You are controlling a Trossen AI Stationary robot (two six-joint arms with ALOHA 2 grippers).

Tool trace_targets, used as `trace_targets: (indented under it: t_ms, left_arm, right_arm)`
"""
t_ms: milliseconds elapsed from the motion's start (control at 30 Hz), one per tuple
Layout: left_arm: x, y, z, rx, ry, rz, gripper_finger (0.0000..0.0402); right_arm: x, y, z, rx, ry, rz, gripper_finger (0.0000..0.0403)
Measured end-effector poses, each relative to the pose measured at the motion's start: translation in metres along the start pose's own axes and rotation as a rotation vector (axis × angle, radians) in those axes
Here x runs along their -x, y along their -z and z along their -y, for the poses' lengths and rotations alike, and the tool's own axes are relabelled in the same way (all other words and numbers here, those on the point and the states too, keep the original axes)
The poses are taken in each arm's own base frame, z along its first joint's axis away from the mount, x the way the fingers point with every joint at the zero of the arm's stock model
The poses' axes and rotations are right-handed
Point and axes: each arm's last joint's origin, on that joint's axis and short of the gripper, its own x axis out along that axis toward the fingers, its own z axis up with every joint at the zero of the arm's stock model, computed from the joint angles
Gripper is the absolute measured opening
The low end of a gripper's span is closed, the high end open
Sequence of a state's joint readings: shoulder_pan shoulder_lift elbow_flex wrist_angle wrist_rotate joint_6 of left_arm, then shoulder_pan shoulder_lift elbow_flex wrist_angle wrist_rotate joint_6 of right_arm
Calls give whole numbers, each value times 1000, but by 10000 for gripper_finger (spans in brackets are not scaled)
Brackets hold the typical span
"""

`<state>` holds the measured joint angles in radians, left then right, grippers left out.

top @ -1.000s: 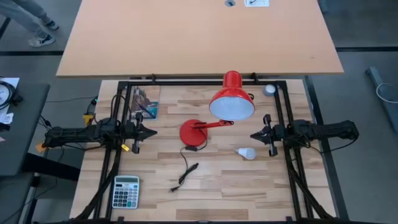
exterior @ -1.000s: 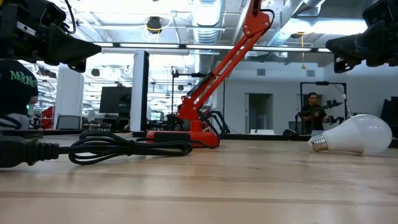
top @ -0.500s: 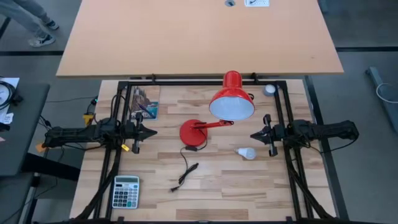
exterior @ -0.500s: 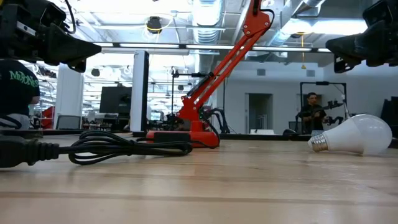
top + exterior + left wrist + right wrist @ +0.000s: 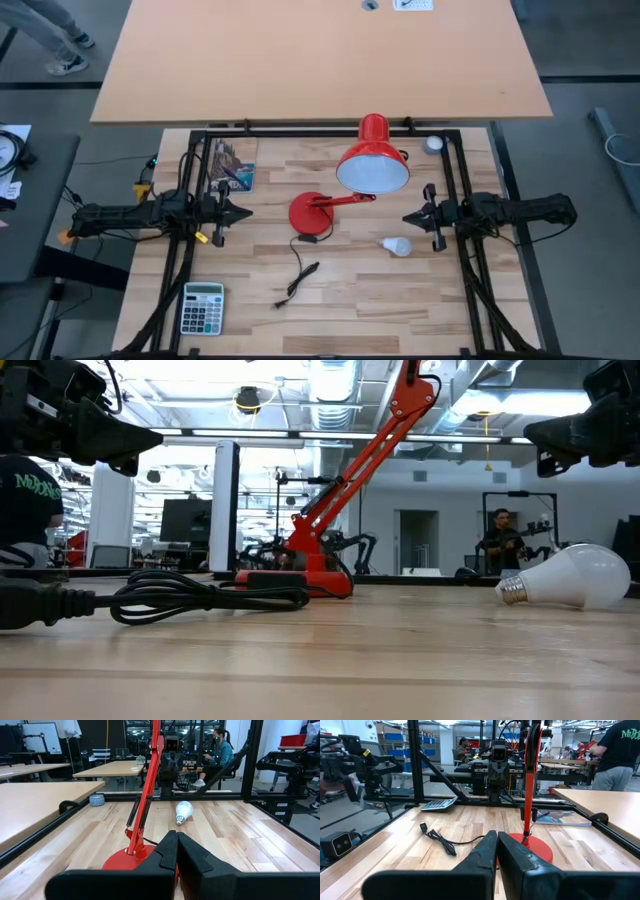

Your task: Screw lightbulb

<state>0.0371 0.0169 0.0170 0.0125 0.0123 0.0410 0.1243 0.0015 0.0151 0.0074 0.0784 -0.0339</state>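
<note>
The lightbulb point(image 5: 397, 245) is seen lying on its side on the bare wooden table point(image 5: 380, 295), right of centre, just in front of the right gripper point(image 5: 408, 217) and apart from it. The right gripper is held above the table at the right edge, its jaws closed on nothing. The left gripper point(image 5: 246, 211) is parked at the left edge, its jaws likewise closed and empty. The red lamp point(image 5: 372, 168) stands between them, its shade facing up in the high view.

Being round and unsupported, the lightbulb could probably be nudged into rolling by an off-centre approach, and its smooth glass could slip from a light grip. If the screw base point(image 5: 512, 591) is presented at a tilt, the thread might be crossed in the socket. The lamp's jointed arm point(image 5: 365, 455) might also swing under pressure unless steadied.

The socket inside the shade cannot be made out from any view. In the low view the shade is cut off at the top, and the lightbulb is absent from the right wrist view.
</note>
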Motion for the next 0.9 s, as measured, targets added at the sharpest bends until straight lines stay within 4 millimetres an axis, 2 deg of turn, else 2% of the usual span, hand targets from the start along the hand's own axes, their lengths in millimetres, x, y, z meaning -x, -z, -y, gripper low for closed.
trace_targets:
  t_ms: [900]
  left_arm:
    - [0,-2,-1,-25,-19,18,0]
  right_arm:
    - [0,0,0,0,0,0,26]
